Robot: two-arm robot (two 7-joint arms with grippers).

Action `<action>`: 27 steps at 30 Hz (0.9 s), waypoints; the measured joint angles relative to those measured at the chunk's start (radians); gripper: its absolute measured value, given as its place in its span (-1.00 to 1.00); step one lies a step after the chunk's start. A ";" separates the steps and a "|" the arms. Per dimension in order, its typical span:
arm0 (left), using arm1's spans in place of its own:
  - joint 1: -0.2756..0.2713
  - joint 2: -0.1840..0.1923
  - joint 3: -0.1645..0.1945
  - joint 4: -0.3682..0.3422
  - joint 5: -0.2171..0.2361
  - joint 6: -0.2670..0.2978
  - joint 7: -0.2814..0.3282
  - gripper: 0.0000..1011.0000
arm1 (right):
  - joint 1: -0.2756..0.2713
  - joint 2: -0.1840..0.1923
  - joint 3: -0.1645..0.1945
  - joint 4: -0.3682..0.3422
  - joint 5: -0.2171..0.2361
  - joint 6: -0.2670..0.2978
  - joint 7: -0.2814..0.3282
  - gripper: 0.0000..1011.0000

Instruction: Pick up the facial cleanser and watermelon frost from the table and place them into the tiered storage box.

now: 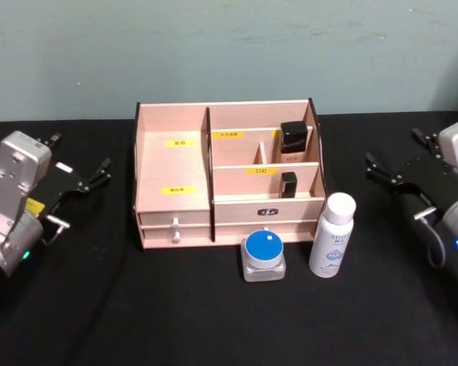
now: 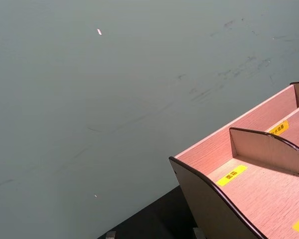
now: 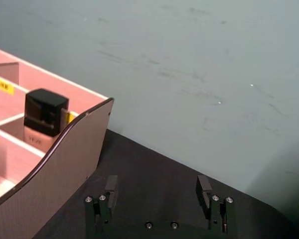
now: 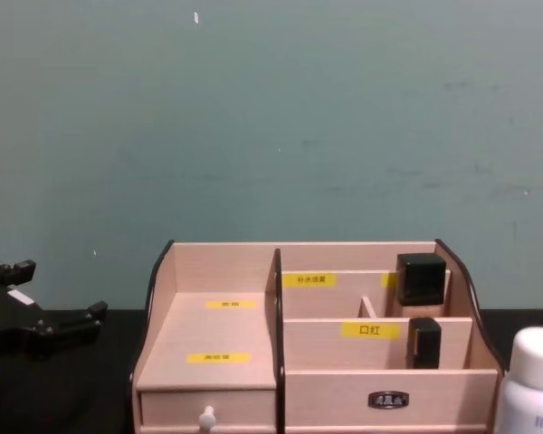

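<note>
While my left gripper (image 1: 82,151) and right gripper (image 3: 157,183) hang with fingers spread at either side, the wooden tiered storage box (image 1: 175,164) faces me; before its right front stand the upright white plastic bottle (image 1: 332,236) and the squat, clear blue-lidded jar (image 1: 263,255).

Left arm: shown at the left edge of the head view, with the silver wrist housing (image 1: 15,179) angled forward and inward. The left gripper (image 1: 80,155) is carried at its end, the black fingers (image 1: 91,177) spread wide apart and directed toward the centre. A green indicator light (image 1: 24,255) is lit on the lower wrist segment.

Right arm: shown at the right edge of the head view in a mirrored pose. The right gripper (image 1: 394,147) is likewise directed inward, its jaws held wide open. In the right wrist view, the two fingertips (image 3: 111,188) are seen parallel and well apart. The two grippers are held well apart from each other.
</note>
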 joint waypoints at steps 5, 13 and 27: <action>0.000 0.000 0.000 0.000 0.000 0.000 0.000 0.98 | -0.040 0.024 0.046 -0.063 0.040 0.011 0.025 0.98; 0.000 0.000 0.000 0.000 0.000 0.000 0.000 0.98 | -0.156 0.084 0.131 -0.231 0.115 0.035 0.059 0.98; 0.000 0.000 0.000 0.000 0.000 0.000 0.000 0.98 | -0.430 0.160 0.259 -0.494 0.220 0.048 0.125 0.98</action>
